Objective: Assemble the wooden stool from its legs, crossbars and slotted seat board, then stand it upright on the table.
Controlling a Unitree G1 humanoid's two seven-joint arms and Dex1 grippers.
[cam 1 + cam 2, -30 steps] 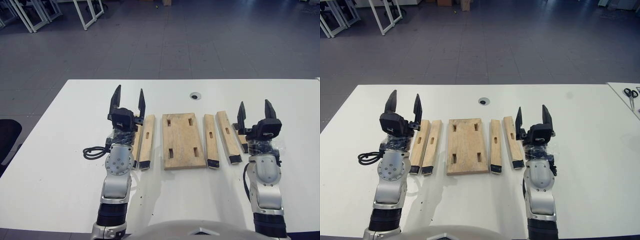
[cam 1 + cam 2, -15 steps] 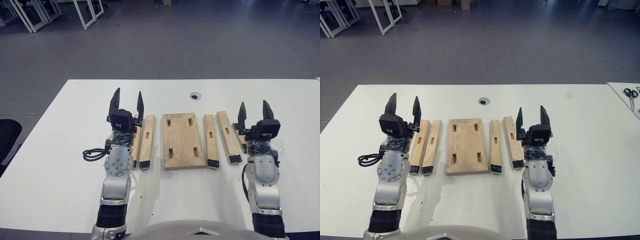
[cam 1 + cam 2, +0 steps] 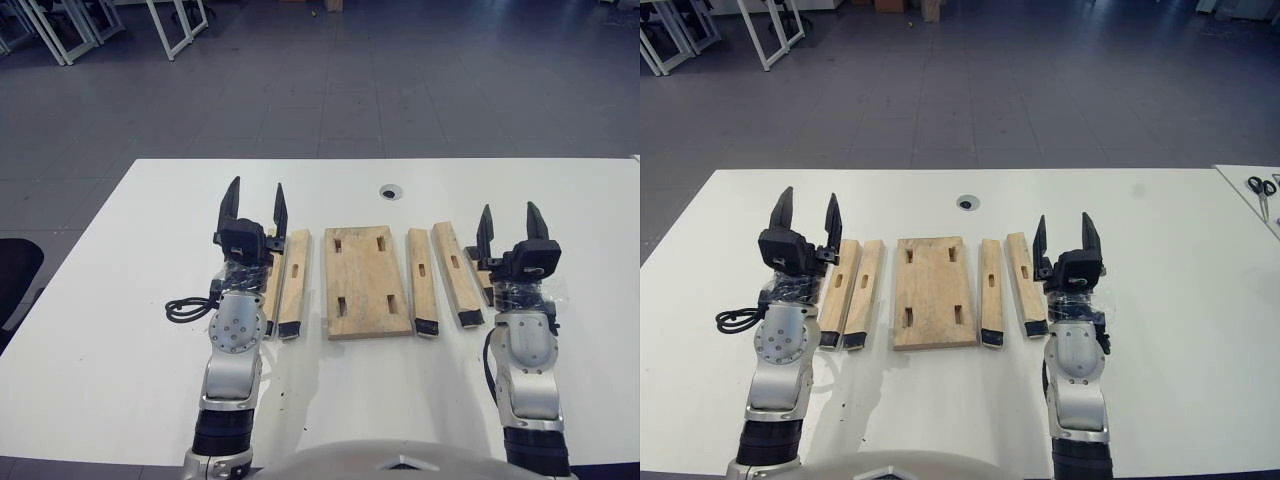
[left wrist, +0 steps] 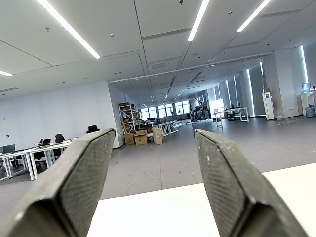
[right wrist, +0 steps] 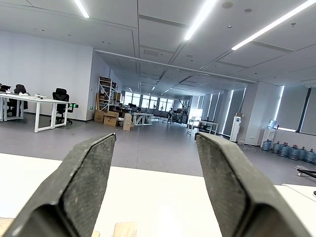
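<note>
Left eye view | seat board (image 3: 368, 281) flat on table (image 3: 120, 330) | legs (image 3: 292, 282) either side

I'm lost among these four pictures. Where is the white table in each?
Left eye view: the table fills the lower half.
Right eye view: likewise, the lower half.
Left wrist view: the pale surface between the fingers of the left gripper.
Right wrist view: the pale surface between the fingers of the right gripper.
Shared landmark: the grey floor past the table's far edge.
</note>
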